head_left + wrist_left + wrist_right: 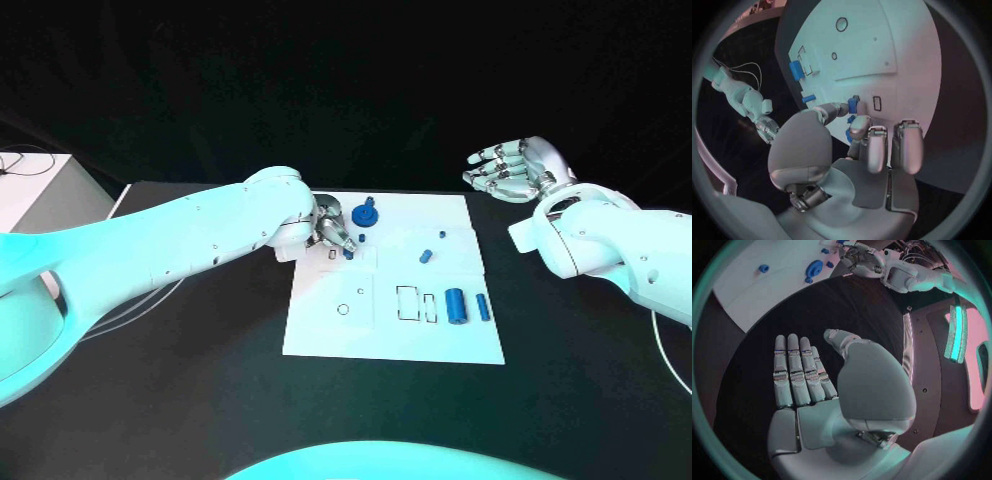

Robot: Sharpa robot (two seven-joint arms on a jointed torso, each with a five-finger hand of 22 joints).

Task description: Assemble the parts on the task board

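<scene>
The white task board [325,335] lies mid-table. My left hand [332,228] hangs over its far left corner and pinches a small blue part [853,104] between thumb and a finger, close above the board [879,45] beside a small rectangular slot [877,103]. A round blue knob-like part [365,213] stands just right of that hand. Two small blue pegs [427,256] sit near the board's middle, and a blue cylinder [456,305] with a thinner blue bar [483,307] lies toward its near right. My right hand [512,170] is raised off the board's far right corner, fingers close together, holding nothing.
Outlined rectangular slots [408,303] and small round holes [342,309] mark the board's near half. A white box [36,195] with a cable stands at the table's far left. Black tabletop surrounds the board on all sides.
</scene>
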